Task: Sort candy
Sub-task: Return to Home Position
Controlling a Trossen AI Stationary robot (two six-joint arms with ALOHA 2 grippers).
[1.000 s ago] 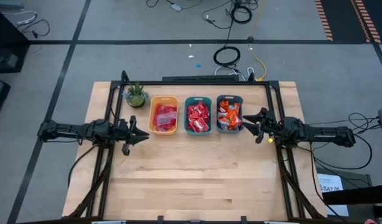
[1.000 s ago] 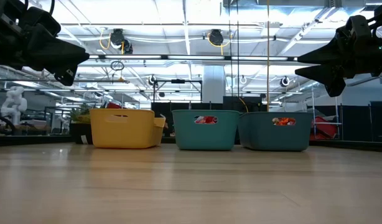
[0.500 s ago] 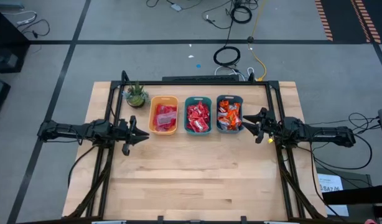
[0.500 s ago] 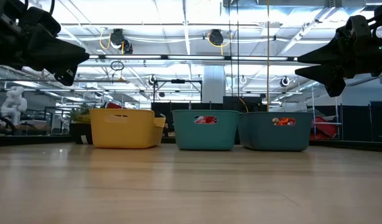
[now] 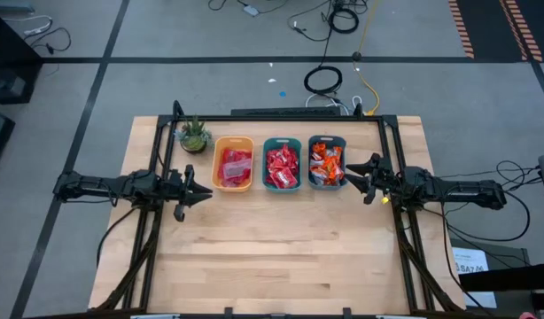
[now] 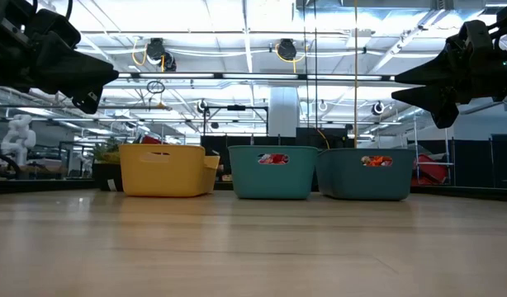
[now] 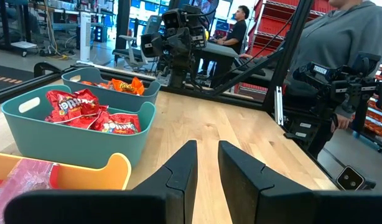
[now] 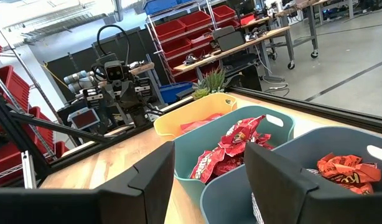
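Your left hand [image 5: 201, 191] and right hand [image 5: 353, 177] hang spread open above the worktop [image 5: 272, 257], flanking three bins [image 5: 234, 139] of sorted candy [image 5: 282, 168].

Seemingly pinkish packets [image 5: 234, 166] occupy the yellow bin [image 5: 234, 139], red packets [image 5: 281, 167] the middle bin [image 5: 282, 140], orange pieces [image 5: 326, 165] the right bin [image 5: 327, 138].

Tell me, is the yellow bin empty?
No. The yellow bin holds pinkish-red candy packets, seen from above.

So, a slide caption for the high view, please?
Candy sorted into a yellow bin and two teal bins; left gripper and right gripper hover open alongside.
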